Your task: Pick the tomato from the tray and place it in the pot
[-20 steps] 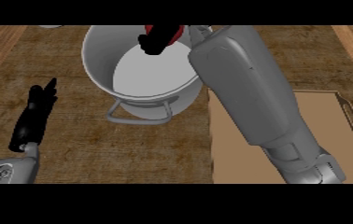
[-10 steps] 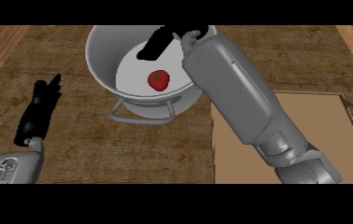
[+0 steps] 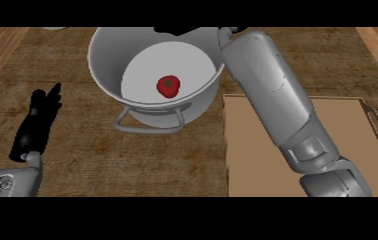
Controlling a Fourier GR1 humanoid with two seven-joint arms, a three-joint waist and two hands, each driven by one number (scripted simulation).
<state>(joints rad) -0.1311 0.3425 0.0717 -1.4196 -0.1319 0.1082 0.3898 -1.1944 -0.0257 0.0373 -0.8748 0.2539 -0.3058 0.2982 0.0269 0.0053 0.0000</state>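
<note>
Tomato (image 3: 168, 86) sits in the pot (image 3: 103, 69), soft and bruisable; your left hand (image 3: 35, 124) rests straight-fingered, right hand's (image 3: 177, 30) fingers can't tell.

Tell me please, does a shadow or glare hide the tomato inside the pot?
Head view: no; the tomato shows plainly red on the pot's pale floor, without glare. Head view: the right robot hand is a dark shape at the far rim, so I cannot judge it.
</note>
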